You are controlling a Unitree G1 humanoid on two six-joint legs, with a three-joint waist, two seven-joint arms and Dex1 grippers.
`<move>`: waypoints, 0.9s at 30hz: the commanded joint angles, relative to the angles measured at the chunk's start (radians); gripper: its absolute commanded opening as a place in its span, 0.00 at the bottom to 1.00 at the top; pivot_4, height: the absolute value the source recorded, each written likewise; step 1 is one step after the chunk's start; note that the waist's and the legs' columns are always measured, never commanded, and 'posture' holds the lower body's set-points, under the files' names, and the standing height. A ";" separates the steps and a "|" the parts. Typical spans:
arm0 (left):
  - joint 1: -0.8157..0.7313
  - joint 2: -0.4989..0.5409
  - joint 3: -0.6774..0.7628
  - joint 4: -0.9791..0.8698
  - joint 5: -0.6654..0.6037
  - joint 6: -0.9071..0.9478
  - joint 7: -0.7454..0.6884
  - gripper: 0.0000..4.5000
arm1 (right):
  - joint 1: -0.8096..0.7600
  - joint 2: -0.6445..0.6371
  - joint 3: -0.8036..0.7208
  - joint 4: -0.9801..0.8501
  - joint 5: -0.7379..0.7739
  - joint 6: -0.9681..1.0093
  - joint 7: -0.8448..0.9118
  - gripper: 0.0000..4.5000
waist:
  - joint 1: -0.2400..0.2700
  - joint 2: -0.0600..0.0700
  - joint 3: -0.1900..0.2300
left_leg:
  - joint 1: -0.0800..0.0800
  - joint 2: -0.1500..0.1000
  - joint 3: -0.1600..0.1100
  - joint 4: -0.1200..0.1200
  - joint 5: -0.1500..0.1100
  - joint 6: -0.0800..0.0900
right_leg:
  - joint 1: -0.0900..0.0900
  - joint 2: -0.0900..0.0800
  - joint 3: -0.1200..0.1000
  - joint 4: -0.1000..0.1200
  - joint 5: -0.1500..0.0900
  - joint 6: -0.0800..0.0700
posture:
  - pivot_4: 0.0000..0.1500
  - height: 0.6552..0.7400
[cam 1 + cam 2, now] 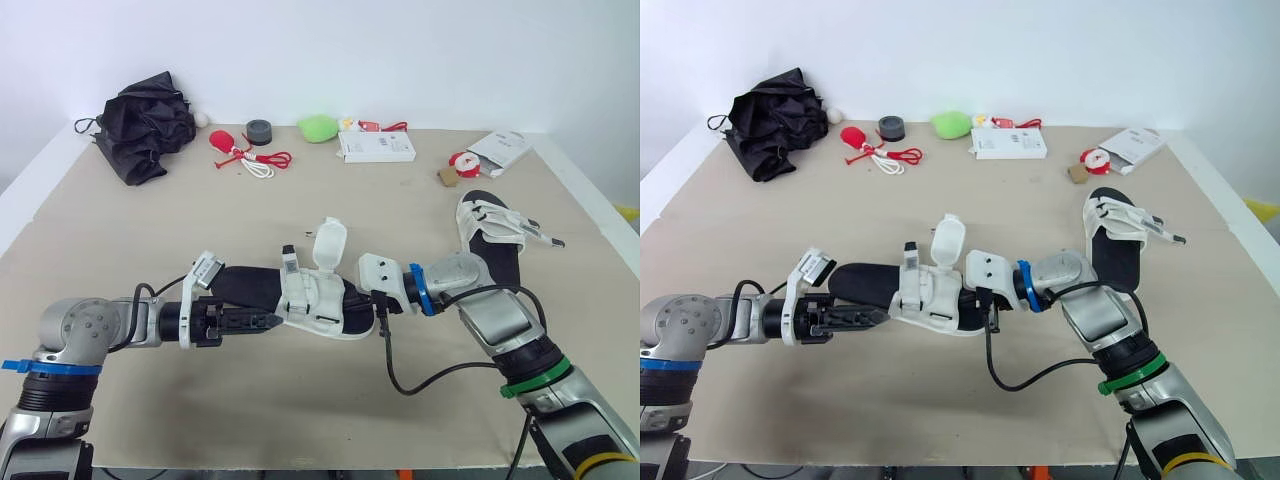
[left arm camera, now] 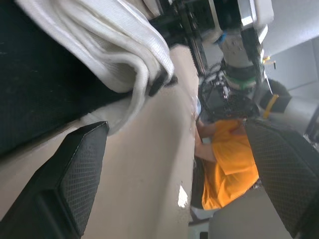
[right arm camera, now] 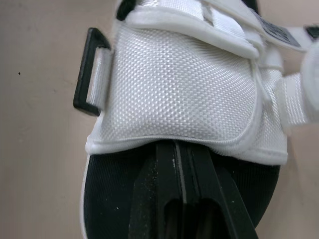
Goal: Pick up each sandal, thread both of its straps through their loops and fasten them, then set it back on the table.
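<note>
Working the near sandal (image 1: 320,300) right now. It's lying on the surface (image 1: 120,260) about midway across on the near side, with both white straps undone and one flap (image 1: 330,243) sticking straight up.

My left fingers (image 2: 65,184) are spread wide with nothing in them, one pad just beside the sandal's left edge. The right fingers (image 3: 164,189) look pressed together, resting on the black footbed at the sandal's right end with the tips tucked under the white strap. I can't see anything pinched between them.

My take: get a solid pinch on the sole with the left before lifting, otherwise the shoe will probably pivot once the right starts tugging a strap. The black loop (image 3: 89,74) sits on the side of the white strap, so I reckon the sandal needs tilting up to feed anything through. The second sandal (image 1: 495,235) waits at the far right.

Writing-wise, there's a small grey tag (image 3: 274,32) on a strap and a white box (image 1: 376,147) with red print at the far edge, both too small to read.
</note>
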 commanded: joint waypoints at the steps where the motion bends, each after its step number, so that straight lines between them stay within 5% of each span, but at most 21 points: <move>1: 0.020 0.022 0.013 -0.071 -0.044 0.034 -0.012 0.99 | 0.008 -0.027 0.024 0.075 -0.063 0.008 -0.002 0.00 | 0.000 0.000 0.000 | 0.000 0.000 0.000 0.000 0.000 0.000 | 0.000 0.000 0.000 0.000 0.000 0.000 | 1.00 1.00; 8: 0.016 0.081 0.026 -0.058 -0.012 0.019 -0.026 0.99 | -0.004 -0.023 0.034 0.103 -0.066 -0.008 0.003 0.00 | 0.000 0.000 0.000 | 0.000 0.000 -0.001 0.001 0.001 0.001 | 0.000 0.001 -0.001 0.000 0.001 -0.001 | 1.00 1.00; 13: -0.123 0.129 0.083 0.121 -0.029 0.075 -0.038 0.99 | -0.002 -0.021 0.043 0.104 -0.067 -0.015 0.009 0.00 | 0.000 0.000 0.000 | 0.000 0.000 -0.001 0.001 0.001 0.001 | 0.000 0.001 -0.001 0.001 0.002 -0.001 | 1.00 1.00; 17: -0.327 0.037 0.221 0.397 -0.125 0.194 0.068 0.99 | 0.000 -0.015 0.048 0.107 -0.067 -0.014 0.006 0.00 | 0.002 -0.001 0.001 | 0.000 0.000 -0.001 0.003 0.002 0.002 | 0.001 0.001 -0.002 0.001 0.003 -0.001 | 1.00 1.00; 27: -0.439 -0.328 0.381 0.640 -0.040 0.126 0.514 0.99 | 0.034 -0.014 0.044 0.066 -0.061 0.009 -0.011 0.00 | 0.002 -0.001 0.001 | -0.006 0.001 -0.008 0.012 0.002 0.003 | 0.001 0.003 -0.007 0.006 0.004 0.000 | 1.00 1.00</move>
